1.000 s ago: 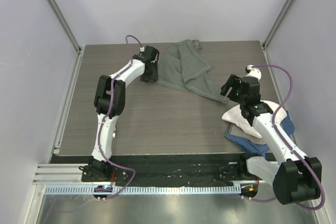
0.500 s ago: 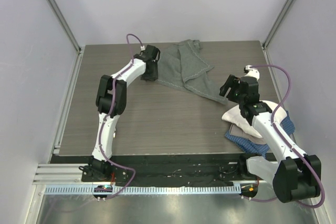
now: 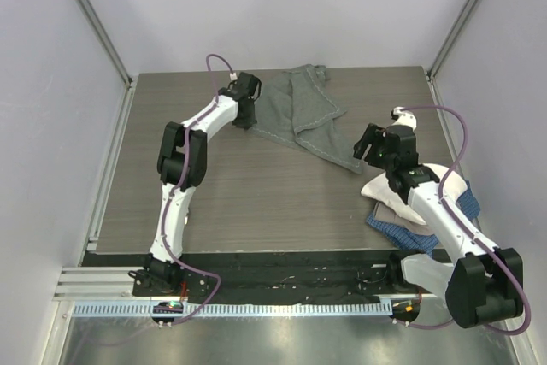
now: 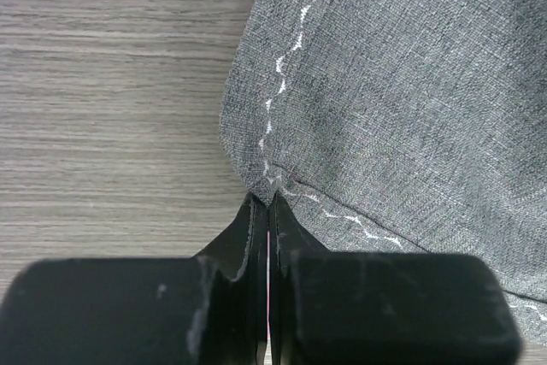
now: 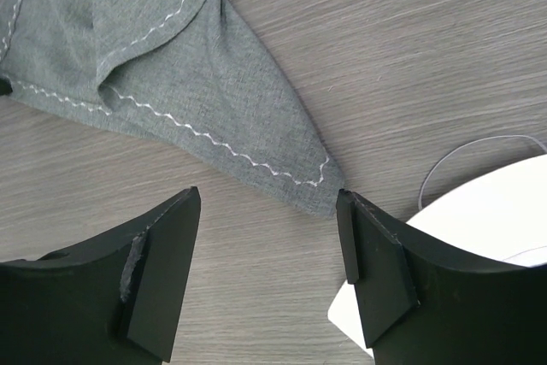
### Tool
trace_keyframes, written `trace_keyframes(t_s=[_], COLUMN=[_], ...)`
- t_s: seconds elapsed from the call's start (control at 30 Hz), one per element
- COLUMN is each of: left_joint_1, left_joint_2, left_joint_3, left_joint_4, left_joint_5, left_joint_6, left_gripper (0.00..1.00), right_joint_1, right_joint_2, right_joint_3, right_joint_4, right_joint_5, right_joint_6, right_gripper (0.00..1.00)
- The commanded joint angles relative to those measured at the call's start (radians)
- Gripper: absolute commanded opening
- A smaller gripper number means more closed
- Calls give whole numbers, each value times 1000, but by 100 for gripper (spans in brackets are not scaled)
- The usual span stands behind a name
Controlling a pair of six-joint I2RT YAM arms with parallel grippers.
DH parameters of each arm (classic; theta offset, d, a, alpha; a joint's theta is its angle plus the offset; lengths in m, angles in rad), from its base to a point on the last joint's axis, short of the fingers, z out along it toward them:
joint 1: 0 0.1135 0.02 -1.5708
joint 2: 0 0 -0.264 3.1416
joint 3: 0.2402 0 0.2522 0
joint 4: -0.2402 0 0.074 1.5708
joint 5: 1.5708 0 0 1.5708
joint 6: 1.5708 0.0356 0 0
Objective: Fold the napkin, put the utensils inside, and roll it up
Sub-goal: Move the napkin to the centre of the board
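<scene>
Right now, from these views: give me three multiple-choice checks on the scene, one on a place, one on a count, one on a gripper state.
1. Where does the cream-white cloth lie?
A. Partly on the blue checked cloth, at the right side of the table
B. At the far left corner
C. Against the far edge, in the middle

2. How many cloths are on the table?
A. Two
B. Three
C. Four

3. How does the left gripper stand to the napkin?
A. Open, above it
B. Shut on its corner
C. Shut, apart from it on bare wood

Answers:
1 A: the top view shows the cream cloth overlapping the checked one at the right.
2 B: the grey-green napkin, the cream-white cloth and the blue checked cloth.
3 B: the left wrist view shows the jaws pinched together with the stitched corner between them.
</scene>
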Motion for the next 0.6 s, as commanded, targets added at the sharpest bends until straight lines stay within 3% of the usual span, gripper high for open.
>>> trace_keyframes(t_s=[0.0,0.2,0.33,0.57], left_joint_1=[18,136,248,361], left_joint_2=[-48,-339,-532,-804], left_joint_3=[-77,-304,-528,-729], left_joint_4=[59,200,243,173], left_joint_5=[6,121,250,310], left_joint_6=[-4,-61,-122,-118], left_gripper=[0,0,0,0], right_joint_1=[67,296,331,330], right_joint_2=[32,169,320,575], right_joint_3=[32,110,178,415], right_joint_4=[19,-4,19,16], right_joint_5=[8,152,149,169], right_joint_6=[-16,-33,-5,-11], right_gripper=[71,71,72,73])
